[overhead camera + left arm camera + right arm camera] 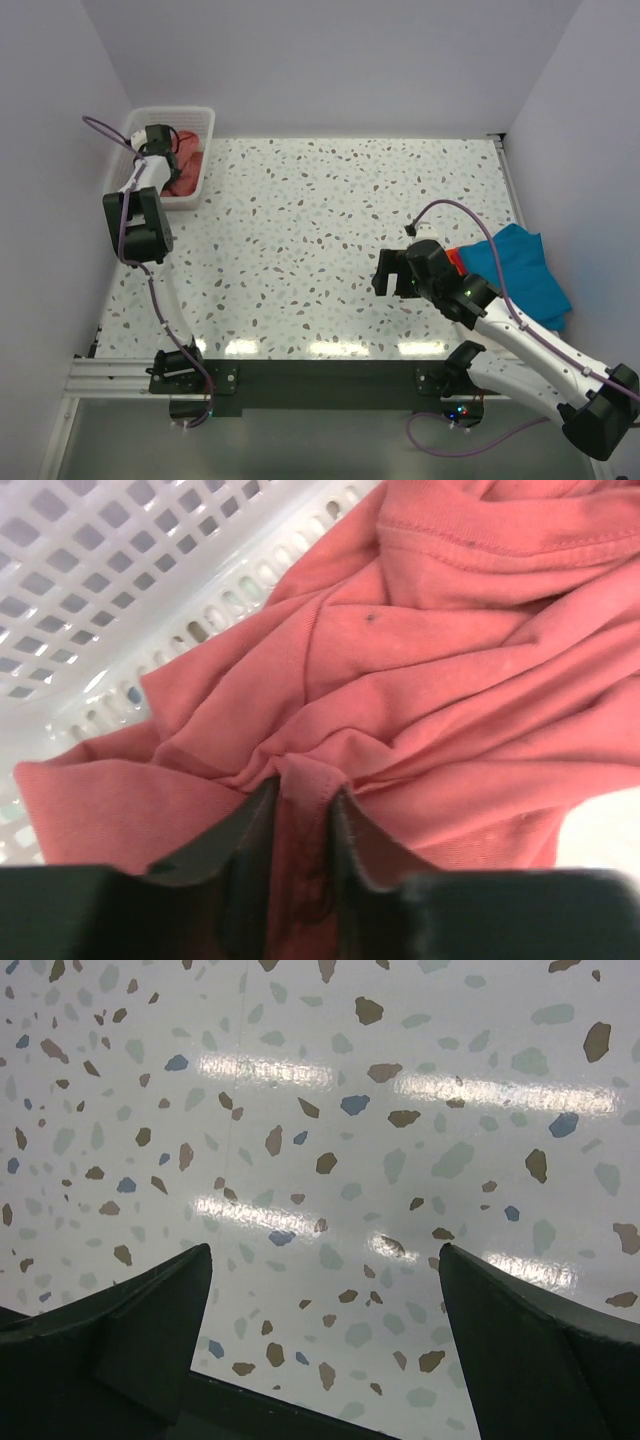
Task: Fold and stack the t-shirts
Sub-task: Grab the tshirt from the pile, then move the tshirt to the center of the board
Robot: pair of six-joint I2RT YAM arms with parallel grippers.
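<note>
The salmon-red t-shirt lies crumpled in the white mesh basket at the far left. My left gripper reaches into the basket; in the left wrist view the gripper is shut on a pinched fold of the salmon-red t-shirt. The teal-blue t-shirt lies folded at the right edge, with a strip of bright orange t-shirt showing under it. My right gripper is open and empty above bare table just left of that pile; in the right wrist view the gripper shows only speckled tabletop.
The speckled white table is walled by white panels at the back and both sides. A black rail with the arm bases runs along the near edge. The basket wall stands close behind the left gripper.
</note>
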